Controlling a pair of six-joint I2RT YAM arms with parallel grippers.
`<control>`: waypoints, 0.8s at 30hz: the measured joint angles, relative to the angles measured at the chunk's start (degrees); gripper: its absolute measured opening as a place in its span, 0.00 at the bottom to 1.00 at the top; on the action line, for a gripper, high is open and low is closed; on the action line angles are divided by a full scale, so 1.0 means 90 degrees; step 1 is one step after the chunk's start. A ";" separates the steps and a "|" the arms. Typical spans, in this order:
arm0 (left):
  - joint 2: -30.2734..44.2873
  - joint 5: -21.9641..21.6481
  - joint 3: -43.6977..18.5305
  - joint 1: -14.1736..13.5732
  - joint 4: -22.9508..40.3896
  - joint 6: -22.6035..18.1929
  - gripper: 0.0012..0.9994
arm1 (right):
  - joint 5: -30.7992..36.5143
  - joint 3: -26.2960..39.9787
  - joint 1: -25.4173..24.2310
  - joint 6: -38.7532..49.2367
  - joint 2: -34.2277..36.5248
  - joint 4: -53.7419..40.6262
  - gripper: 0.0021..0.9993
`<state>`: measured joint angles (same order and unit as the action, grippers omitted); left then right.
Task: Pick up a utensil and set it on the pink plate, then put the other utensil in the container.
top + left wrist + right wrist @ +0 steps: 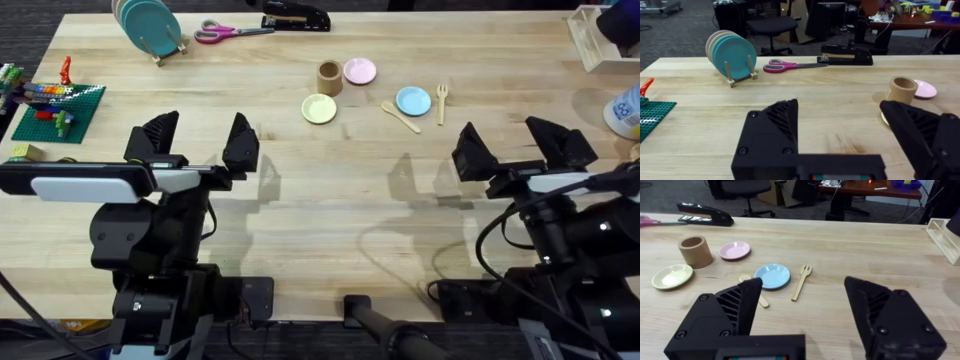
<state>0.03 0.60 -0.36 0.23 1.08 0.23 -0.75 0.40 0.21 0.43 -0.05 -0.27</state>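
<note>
Nearest the camera, both arms sit at the table's near edge. The left gripper (199, 143) hovers over bare wood at the near left, its black fingers spread wide and grasping nothing. The right gripper (522, 145) hovers at the near right, likewise spread and empty. The table (330, 200) between and just ahead of them is bare wood.

Farther out, right of centre, lie the task's things. The spoon (400, 116) lies flat on the wood at a slant, its bowl toward the left, just beside the near-left rim of the blue plate (413, 100); whether they touch cannot be told. The fork (441, 102) lies flat just right of the blue plate, tines pointing away from the arms, apart from the plate. The yellow-green plate (320, 108) sits to the left of the spoon, well apart from it. Just behind that plate stands the cup (330, 77), upright and open at the top. The pink plate (360, 71) lies just right of the cup, near it; it carries nothing.

At the left edge lies a green baseplate (60, 110) with bricks on it. At the far edge, a rack of plates (150, 28) stands at the left, then scissors (232, 32) with pink handles, then a black stapler (296, 16). A pale tray (585, 38) sits at the far right corner.
</note>
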 joint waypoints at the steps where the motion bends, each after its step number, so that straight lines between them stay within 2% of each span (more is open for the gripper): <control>1: 0.0000 0.0000 0.0000 0.0000 0.0000 0.0000 1.00 | 0.0000 0.0000 0.0000 0.0000 0.0000 0.0000 1.00; 8: 0.0002 0.0000 0.0000 0.0000 -0.0015 0.0000 0.99 | -0.0012 0.0000 0.0000 -0.0002 0.0000 -0.0002 1.00; 12: 0.0002 0.0000 0.0000 0.0000 -0.0281 0.0000 0.99 | -0.0012 -0.0002 0.0000 -0.0002 0.0000 0.0049 1.00; 17: 0.0002 0.0010 -0.0008 0.0000 -0.0393 0.0005 0.99 | -0.0015 -0.0002 0.0000 -0.0002 0.0000 0.0498 1.00; 24: 0.0002 0.0052 -0.0574 0.0000 0.0326 0.0029 0.99 | -0.0014 0.0356 0.0000 -0.0002 0.0007 0.0383 1.00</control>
<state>0.05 1.07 -5.53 0.23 4.02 0.49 -0.88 3.61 0.21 0.40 0.01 3.17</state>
